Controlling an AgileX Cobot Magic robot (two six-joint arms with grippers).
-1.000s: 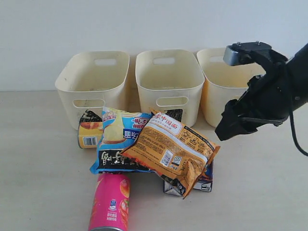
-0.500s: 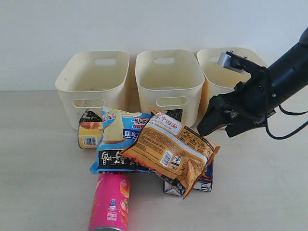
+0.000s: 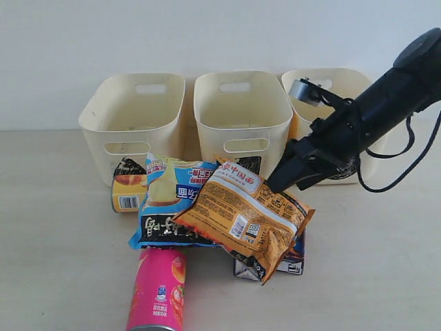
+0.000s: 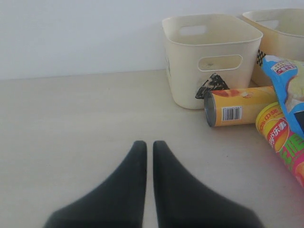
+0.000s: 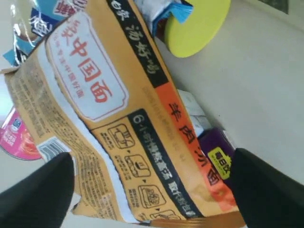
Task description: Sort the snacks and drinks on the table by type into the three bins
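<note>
The orange bag (image 3: pixel 244 214) lies on top of the pile, partly over the blue chip bag (image 3: pixel 169 200). My right gripper (image 3: pixel 275 183) hovers just above the orange bag's far right edge, open wide; in the right wrist view the orange bag (image 5: pixel 109 123) fills the space between the spread fingers (image 5: pixel 266 190). The purple carton (image 5: pixel 218 149) peeks out beneath it, beside a pale carton corner (image 3: pixel 244 269). The pink tube (image 3: pixel 158 289) lies nearest the front and the yellow tube (image 4: pixel 242 107) by the left bin (image 3: pixel 131 110). My left gripper (image 4: pixel 146 145) is shut over bare table.
The middle bin (image 3: pixel 241 103) and right bin (image 3: pixel 324 96) stand in a row with the left one along the back wall. My right arm crosses in front of the right bin. The table (image 3: pixel 55 241) is bare left of the pile.
My right arm has swung down and left, from in front of the right bin to just above the orange bag. The snacks and the left gripper have not moved.
</note>
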